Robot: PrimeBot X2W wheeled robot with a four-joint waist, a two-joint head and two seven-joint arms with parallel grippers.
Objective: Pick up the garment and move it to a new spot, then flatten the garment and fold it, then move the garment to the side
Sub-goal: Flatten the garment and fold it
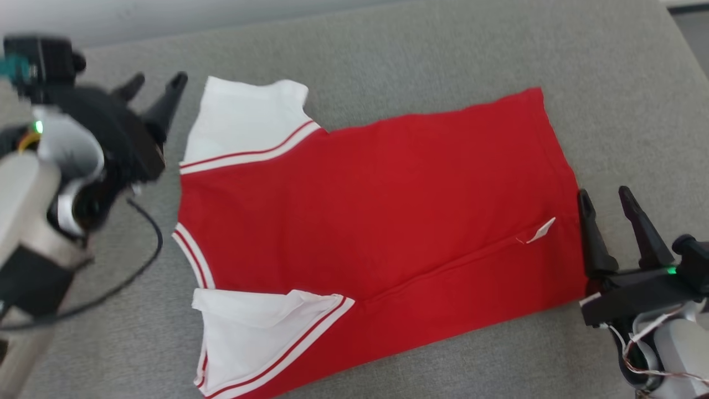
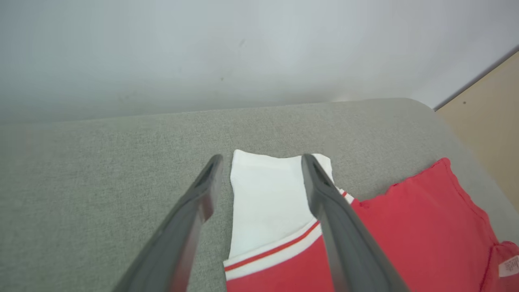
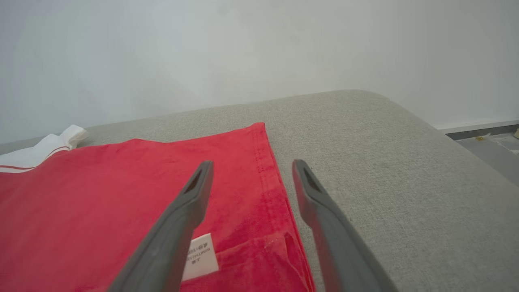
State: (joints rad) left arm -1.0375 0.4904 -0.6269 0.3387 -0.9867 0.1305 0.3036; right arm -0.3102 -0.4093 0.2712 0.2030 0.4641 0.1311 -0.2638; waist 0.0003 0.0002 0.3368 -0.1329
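Note:
The garment is a red T-shirt with white sleeves and red-striped trim, spread flat on a grey cushioned surface, with a fold running along its near side and a small white label showing. My left gripper hovers open just left of the far white sleeve. My right gripper stands open at the hem on the right, empty, with the label beside its left finger.
A pale wall rises behind the cushion. The cushion's rounded right edge drops to a floor. A black cable loops from my left arm over the cushion.

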